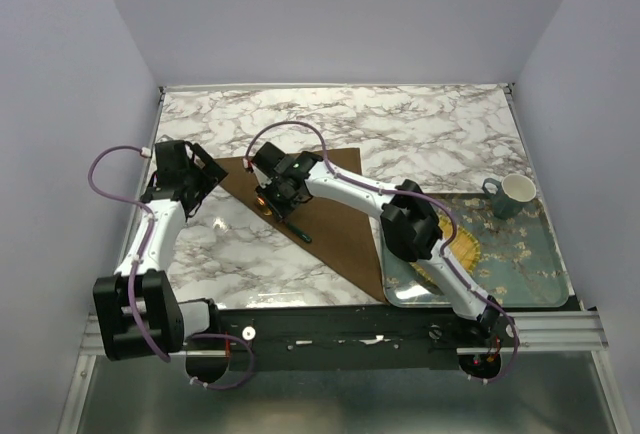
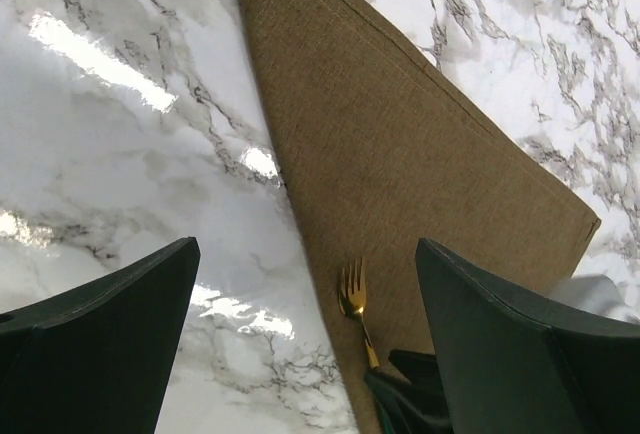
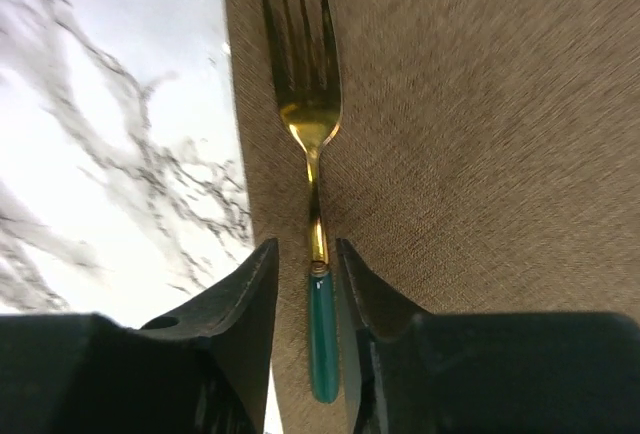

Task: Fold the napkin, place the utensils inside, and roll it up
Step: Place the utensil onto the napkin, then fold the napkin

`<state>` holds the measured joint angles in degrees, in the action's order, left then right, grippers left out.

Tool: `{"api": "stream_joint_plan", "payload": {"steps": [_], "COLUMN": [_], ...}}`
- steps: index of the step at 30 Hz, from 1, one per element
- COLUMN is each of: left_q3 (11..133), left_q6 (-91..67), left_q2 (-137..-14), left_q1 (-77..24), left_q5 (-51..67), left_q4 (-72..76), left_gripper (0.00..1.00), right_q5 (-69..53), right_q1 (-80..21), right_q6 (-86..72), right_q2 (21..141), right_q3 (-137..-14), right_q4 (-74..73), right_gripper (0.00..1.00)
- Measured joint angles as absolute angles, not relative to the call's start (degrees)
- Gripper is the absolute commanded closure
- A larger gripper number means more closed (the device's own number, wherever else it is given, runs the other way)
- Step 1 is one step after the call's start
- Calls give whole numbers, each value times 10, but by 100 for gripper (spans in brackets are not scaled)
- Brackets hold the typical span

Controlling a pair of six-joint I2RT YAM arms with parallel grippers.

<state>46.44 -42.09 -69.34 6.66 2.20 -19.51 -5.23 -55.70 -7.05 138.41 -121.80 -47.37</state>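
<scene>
Surface: a white marble-patterned table (image 1: pixel 420 134) with grey veins, closed in by plain pale walls.
Napkin: the dark brown napkin (image 1: pixel 345 229) lies flat mid-table, folded into a triangle, with one long edge running diagonally towards the near side.
Fork: the fork (image 3: pixel 316 216) rests on the napkin just inside that diagonal edge, gold tines pointing away from the right wrist camera and teal handle towards it.
Right gripper: the right gripper (image 3: pixel 306 246) is low over the fork, its jaws parted a little and straddling the handle. A gap shows on one side; the other finger may be touching the handle, but that is hard to tell.
Left gripper: the left gripper (image 2: pixel 305 244) hangs with its jaws spread wide and holds nothing, above bare marble beside the napkin's edge.
Right side: a teal blossom-patterned tray (image 1: pixel 520 264) carries a mug (image 1: pixel 513 194) and a yellow mat (image 1: pixel 468 249), the mat partly hidden by the right arm.
</scene>
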Motion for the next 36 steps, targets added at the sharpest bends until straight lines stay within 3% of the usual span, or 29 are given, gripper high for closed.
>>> {"api": "stream_joint_plan", "payload": {"steps": [2,10,13,15,18,22,25,36], "left_q3": [474,494,514,540,575,590,600,634], "left_q6": [-421,-411,-400,-383,-356,-338,-335,-334], "left_q2": [-722,-829,-865,-891,-930,-960,-988,-1052], "left_q1": [72,151,170,171,172,178,181,183], "left_q5": [34,128,147,156,163,174,174,173], "left_q4": [-181,-128,-123,-130,-125,-117,-112,-92], "left_gripper": [1,5,8,20,29,31,39,39], "right_q5": [-52,-57,-63,-71,-85,-99,-103,-117], "right_q1": [-557,-540,-528,-518,-503,-483,-479,-475], "right_q6": [-75,-88,-92,-95,-99,-102,-104,-104], "right_q2": [1383,1316,1253,1182,1082,976,931,880], "right_q3": [-1240,-1213,-1155,-1079,-973,-867,-811,-716], "right_q4": [-482,-488,-480,-458,-435,-401,-368,-317], "right_gripper": [53,47,45,44,43,42,41,41]}}
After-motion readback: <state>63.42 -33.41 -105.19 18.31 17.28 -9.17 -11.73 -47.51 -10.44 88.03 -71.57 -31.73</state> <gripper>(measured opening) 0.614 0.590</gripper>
